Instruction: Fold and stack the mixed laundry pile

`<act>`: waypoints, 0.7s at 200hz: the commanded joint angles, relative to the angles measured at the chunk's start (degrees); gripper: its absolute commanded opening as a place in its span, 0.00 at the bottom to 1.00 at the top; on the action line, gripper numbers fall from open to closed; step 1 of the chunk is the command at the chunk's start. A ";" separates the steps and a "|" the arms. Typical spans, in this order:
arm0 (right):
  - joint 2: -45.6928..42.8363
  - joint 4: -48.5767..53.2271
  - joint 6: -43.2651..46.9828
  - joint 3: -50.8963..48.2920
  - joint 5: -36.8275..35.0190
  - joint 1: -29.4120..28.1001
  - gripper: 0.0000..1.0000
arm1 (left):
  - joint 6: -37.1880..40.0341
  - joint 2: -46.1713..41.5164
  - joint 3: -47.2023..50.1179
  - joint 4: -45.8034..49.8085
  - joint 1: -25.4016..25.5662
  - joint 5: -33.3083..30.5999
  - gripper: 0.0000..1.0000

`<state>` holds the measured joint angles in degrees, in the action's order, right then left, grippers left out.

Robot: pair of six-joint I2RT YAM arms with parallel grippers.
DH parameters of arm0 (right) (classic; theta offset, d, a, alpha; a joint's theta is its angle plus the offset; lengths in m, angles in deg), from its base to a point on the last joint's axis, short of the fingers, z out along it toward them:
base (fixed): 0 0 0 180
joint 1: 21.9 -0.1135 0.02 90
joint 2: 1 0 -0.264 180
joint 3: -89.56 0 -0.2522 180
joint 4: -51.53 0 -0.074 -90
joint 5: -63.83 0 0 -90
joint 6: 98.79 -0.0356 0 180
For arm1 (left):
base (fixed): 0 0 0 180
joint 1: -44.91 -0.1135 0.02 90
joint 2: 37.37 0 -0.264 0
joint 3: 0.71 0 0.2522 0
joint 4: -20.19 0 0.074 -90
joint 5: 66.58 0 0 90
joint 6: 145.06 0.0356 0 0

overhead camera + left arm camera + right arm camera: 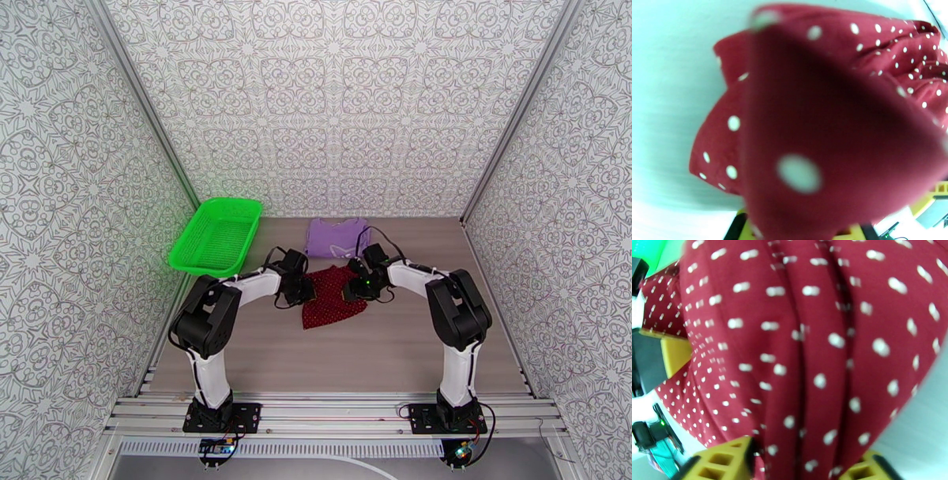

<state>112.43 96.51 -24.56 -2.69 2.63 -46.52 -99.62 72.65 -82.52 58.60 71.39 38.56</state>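
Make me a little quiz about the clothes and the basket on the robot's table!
1. What colour are the dots on the red garment in the wrist views?
2. True or false: the green basket holds no clothes.
3. Which lies farther from the arm bases? A: the purple T-shirt. B: the red garment.

Key: 1 white; 2 true; 3 A.

Soft matt cloth — the red dotted garment (809, 338) and purple T-shirt (336, 237); glossy plastic mesh — the basket (217, 235); matt wood-grain table (355, 355).
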 commanded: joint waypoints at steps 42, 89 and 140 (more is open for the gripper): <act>-4.52 5.34 -1.18 4.78 -9.17 -0.38 0.00 | 1.05 -1.75 -5.42 2.74 1.04 -4.75 0.00; -6.75 8.34 -0.74 15.66 -20.35 0.04 0.00 | 5.86 -1.81 -20.41 11.37 -1.51 -6.96 0.00; 0.90 2.97 -1.15 26.38 -21.81 2.89 0.00 | 12.75 6.75 -40.00 16.09 -6.37 -6.39 0.00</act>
<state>108.27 101.96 -25.50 18.16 -15.71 -45.65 -92.49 74.05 -112.86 70.49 67.58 33.73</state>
